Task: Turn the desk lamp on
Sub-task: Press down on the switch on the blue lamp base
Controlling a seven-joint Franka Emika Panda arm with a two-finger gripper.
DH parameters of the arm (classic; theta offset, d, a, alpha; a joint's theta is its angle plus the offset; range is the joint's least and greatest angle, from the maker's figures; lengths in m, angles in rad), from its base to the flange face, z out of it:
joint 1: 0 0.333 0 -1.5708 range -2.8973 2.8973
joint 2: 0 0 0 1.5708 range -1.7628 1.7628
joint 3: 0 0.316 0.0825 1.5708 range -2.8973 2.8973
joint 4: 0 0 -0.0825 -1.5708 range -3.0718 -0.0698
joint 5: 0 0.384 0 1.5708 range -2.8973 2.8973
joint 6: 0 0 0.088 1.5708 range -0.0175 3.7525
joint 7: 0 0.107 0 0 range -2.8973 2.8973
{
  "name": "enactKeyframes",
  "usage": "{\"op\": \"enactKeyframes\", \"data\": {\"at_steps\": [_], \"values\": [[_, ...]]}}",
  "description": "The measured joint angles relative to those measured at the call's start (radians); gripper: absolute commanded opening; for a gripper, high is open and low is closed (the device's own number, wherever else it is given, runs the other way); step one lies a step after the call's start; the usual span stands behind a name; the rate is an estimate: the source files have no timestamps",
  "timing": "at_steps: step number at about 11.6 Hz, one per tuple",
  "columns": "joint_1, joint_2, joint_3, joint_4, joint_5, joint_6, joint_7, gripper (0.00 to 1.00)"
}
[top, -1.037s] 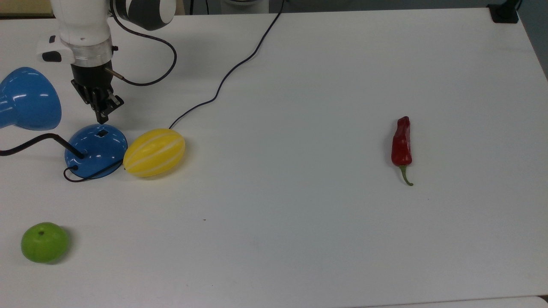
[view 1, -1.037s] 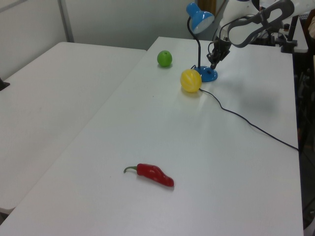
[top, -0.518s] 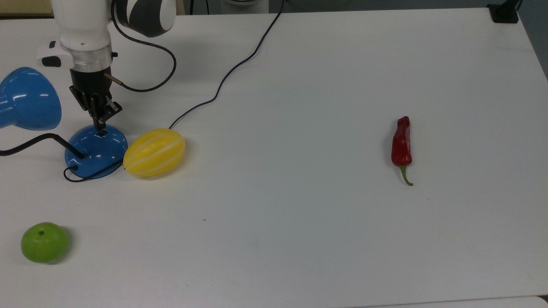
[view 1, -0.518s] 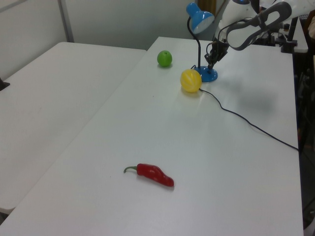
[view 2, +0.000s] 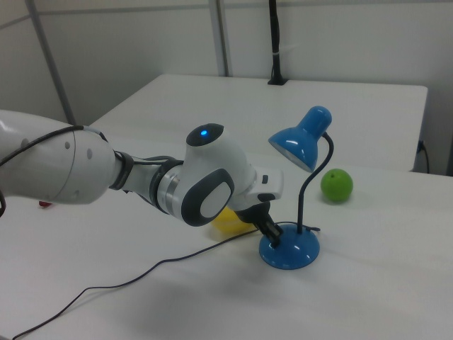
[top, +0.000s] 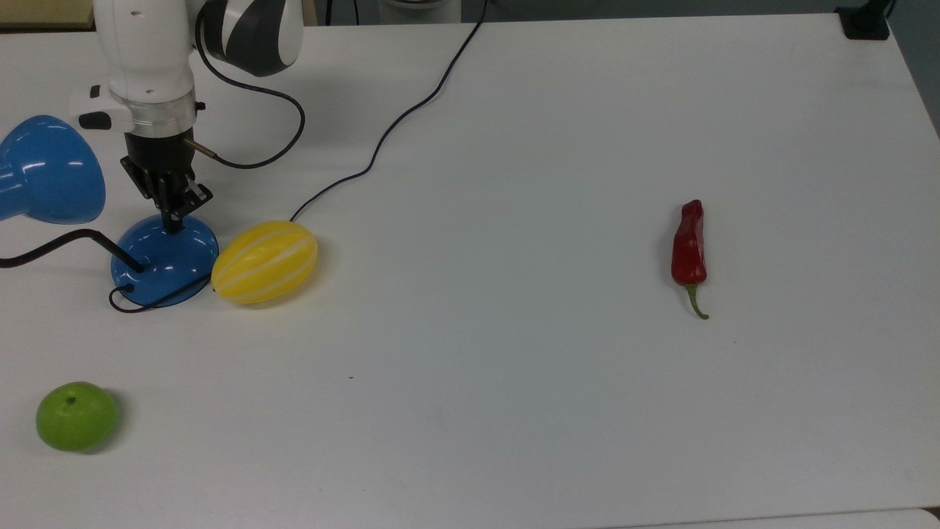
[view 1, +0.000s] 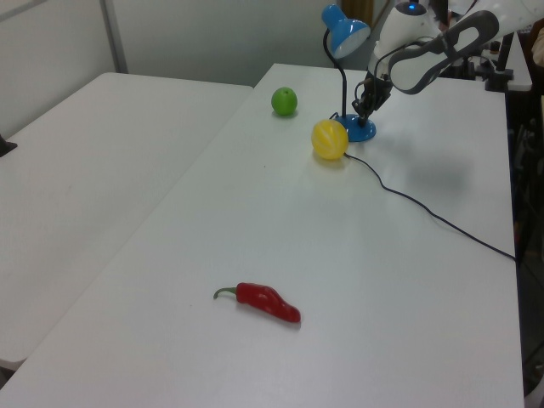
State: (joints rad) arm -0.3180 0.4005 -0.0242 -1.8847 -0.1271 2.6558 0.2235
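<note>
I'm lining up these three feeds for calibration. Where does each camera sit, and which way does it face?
Top view: high above, looking down at the table; the gripper meets the desk lamp.
Left view: from the red chili pepper end, facing along the table; the arm reaches in at the far end.
Right view: low beside the lamp, facing across; the arm fills its left.
All share the green apple.
</note>
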Motion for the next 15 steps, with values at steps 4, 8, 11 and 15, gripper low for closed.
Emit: {"op": "enactKeyframes", "data": {"at_steps": [4, 8, 11, 15], "values": [[0.0, 0.008, 0.0, 0.001, -0.004, 0.039, -0.001, 0.0], [0.0, 0.01, 0.0, 0.002, -0.024, 0.04, -0.002, 0.0], [-0.001, 0.015, 0.0, 0.002, -0.034, 0.048, -0.002, 0.0], [-0.003, 0.019, 0.0, 0.003, -0.034, 0.063, -0.002, 0.0]]}}
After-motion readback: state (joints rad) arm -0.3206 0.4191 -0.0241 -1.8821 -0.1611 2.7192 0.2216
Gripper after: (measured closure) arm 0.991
